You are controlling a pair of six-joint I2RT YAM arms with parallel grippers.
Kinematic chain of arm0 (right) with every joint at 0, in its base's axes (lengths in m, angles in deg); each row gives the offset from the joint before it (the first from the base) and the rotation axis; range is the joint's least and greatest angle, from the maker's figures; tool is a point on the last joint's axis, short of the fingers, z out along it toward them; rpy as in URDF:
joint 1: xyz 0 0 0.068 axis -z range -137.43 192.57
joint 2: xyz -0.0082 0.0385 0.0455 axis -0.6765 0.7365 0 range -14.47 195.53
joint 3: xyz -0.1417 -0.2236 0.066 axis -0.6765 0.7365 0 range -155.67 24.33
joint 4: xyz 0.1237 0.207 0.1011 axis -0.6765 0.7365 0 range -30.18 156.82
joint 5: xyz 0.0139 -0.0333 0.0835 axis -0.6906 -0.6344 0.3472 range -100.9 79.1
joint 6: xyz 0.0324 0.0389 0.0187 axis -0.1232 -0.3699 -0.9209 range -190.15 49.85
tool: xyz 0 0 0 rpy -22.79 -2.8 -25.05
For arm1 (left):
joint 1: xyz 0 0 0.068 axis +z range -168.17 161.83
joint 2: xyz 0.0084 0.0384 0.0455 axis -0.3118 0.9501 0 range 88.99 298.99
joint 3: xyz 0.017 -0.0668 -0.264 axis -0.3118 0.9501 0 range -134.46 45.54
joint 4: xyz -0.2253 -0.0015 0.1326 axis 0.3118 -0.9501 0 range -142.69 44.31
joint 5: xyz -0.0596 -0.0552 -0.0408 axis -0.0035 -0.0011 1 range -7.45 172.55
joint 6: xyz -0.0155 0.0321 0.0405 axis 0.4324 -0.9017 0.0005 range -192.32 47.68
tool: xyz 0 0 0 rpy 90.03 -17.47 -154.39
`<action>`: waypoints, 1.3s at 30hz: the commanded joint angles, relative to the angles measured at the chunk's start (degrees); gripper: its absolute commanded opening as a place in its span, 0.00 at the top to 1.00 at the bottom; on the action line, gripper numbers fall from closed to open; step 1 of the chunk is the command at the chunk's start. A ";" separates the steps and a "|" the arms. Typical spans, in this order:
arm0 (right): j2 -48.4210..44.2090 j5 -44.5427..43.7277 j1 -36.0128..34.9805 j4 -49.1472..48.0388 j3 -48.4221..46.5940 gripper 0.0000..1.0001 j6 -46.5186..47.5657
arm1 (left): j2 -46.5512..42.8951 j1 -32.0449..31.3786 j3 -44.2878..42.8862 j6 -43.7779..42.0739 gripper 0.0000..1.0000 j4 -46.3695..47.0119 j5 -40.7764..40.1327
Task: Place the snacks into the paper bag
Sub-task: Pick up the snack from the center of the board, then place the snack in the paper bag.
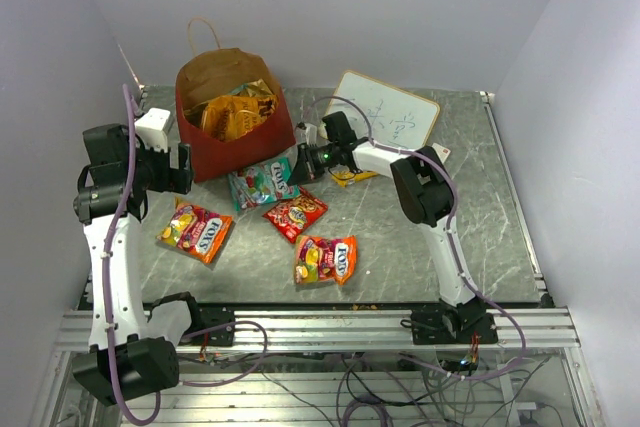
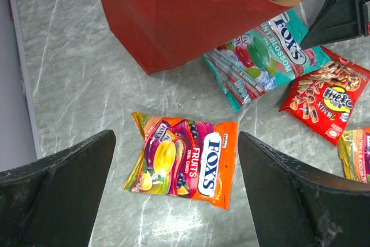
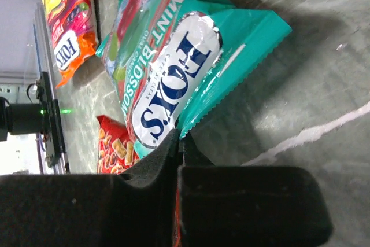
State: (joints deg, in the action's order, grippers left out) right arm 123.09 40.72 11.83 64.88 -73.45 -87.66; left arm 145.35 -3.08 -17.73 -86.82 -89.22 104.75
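– Grey marbled bench, and the biggest thing on it is the paper bag, stood in the far left corner. Why there?

– Mouth up and gaping, I'd say, so packets can be dropped in from above. Orange and tan chip bags already fill the top of it.

– And the whiteboard by the far edge?

– Nothing to do with the job, by the look of it. Watch the teal mint packet instead. It lies just beside the foot of the bag, and the right fingers are pressed together on its serrated corner. A corner pinch makes sense to me: a flat crinkly pack gives little else to bite.

– It may droop when lifted.

– Likely, so it would need carrying high to get over the bag's rim.

– The left fingers?

– Spread wide with nothing between them, hanging above the orange fruit-candy packet near the left edge. I reckon they're lined up either side of it for the next pick.

– What else is out?

– A second orange packet toward the near edge, a small red snack-mix packet between that and the teal one, and a yellow packet half hidden under the right arm. Five loose, so I'd call the job partway done.
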 commanded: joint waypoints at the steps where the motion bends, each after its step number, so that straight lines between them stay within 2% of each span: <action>1: -7.80 2.78 0.76 0.08 3.39 1.00 4.44 | -1.22 0.62 -2.64 0.42 0.03 0.60 5.19; 8: -18.91 3.35 1.13 7.52 6.95 1.00 20.14 | -0.82 0.58 -4.61 0.44 0.08 -0.38 13.94; 16: -30.77 -1.00 1.40 18.90 9.56 1.00 36.28 | -0.70 0.11 -8.98 -4.28 0.12 -4.18 19.62; 25: -35.67 -3.52 1.47 26.51 11.20 1.00 43.01 | 0.13 -2.06 -10.58 -4.14 0.14 -5.15 21.71; 30: -37.82 -3.58 1.40 30.35 11.68 1.00 46.89 | 0.83 -6.09 -10.47 -4.65 0.14 -4.99 21.59; 39: -43.76 -2.52 1.39 38.71 7.82 1.00 54.21 | 5.29 -18.19 -13.42 -11.67 0.16 -9.23 20.95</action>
State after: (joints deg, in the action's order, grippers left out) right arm 84.34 36.26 13.03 100.44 -62.08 -38.00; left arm 149.26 -17.20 -27.91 -93.99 -96.17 123.91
